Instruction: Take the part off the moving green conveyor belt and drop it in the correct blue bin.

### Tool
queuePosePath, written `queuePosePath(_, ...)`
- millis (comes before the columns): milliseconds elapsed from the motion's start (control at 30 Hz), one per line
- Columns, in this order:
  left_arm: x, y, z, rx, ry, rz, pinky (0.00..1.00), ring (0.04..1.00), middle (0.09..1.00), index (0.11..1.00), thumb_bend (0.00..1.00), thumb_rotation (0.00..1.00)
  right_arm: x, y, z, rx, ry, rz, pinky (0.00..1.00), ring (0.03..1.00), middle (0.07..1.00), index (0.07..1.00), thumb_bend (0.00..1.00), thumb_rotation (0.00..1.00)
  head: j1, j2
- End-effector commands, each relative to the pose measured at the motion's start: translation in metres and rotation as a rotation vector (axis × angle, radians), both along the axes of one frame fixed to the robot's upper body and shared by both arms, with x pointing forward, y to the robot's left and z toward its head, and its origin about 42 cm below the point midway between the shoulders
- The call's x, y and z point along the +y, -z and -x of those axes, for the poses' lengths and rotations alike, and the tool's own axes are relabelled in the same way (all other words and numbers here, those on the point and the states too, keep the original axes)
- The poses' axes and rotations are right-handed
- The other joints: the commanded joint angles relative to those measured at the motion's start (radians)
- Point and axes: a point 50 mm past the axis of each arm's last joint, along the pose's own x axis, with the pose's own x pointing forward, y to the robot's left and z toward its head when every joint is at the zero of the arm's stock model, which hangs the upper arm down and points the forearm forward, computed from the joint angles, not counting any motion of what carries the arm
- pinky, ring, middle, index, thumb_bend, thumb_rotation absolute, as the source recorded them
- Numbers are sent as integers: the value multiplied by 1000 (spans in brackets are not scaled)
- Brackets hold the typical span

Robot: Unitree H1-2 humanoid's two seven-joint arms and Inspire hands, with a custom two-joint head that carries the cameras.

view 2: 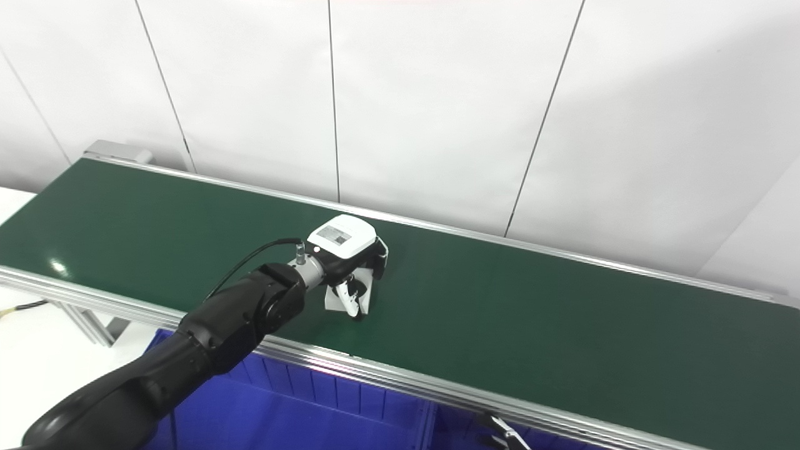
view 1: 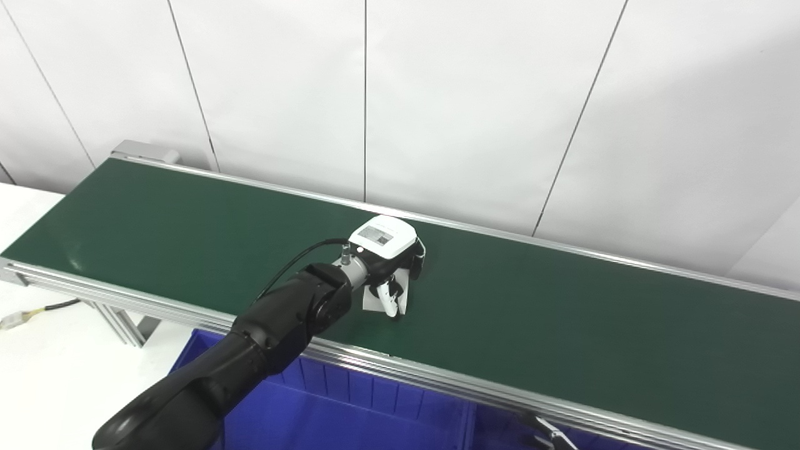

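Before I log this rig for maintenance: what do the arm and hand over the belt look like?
The left arm is glossy black with rounded shells and a silver wrist collar. A thin black cable loops along it. The left hand has a white back bearing a grey rectangular label, with dark fingers tipped white.

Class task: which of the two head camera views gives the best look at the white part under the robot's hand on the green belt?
The left eye view. The white part shows slightly larger below the left hand, against the belt. The right eye view shows the same part, equally half-hidden by the fingers.
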Motion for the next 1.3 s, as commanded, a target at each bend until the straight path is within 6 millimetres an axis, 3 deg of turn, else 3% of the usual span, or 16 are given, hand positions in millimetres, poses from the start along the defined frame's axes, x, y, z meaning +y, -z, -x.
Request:
queuePosePath(0,-2,-31,-14,-85,6,11,370,406,518,491,500,0,0,-12,-4,-83,-6,-20,688,801,902,822,968,286,2,1)
queuePosePath(100,-2,-34,-12,-91,8,15,374,407,520,490,500,0,1,-12,-3,-85,-5,-23,687,801,903,822,972,287,2,3)
queuePosePath(267,-8,-57,-1,-118,39,44,370,416,527,482,500,0,1,-12,-3,-83,-7,-24,690,801,903,822,970,286,4,6)
queuePosePath(567,-18,-122,45,-135,83,116,365,396,501,518,500,0,2,-13,-4,-89,-10,-26,686,799,902,824,973,294,13,18)
queuePosePath(733,-15,-143,81,-151,94,120,302,372,472,535,497,0,2,-15,-5,-94,-15,-32,689,800,906,826,967,291,22,37)
queuePosePath(800,-13,-146,90,-146,95,131,306,375,473,537,497,0,1,-16,-6,-96,-15,-33,690,801,907,827,967,292,22,37)
queuePosePath(933,-7,-148,116,-125,103,156,320,377,482,541,497,0,0,-21,-7,-109,-21,-50,694,802,906,827,963,281,28,81)
queuePosePath(1167,0,-125,153,-59,113,181,344,387,491,531,498,0,-2,-31,-11,-140,-26,-70,684,791,900,827,965,267,30,136)
queuePosePath(1267,1,-111,164,-29,105,175,364,389,502,527,499,0,-3,-35,-14,-155,-29,-73,673,788,898,825,969,268,33,181)
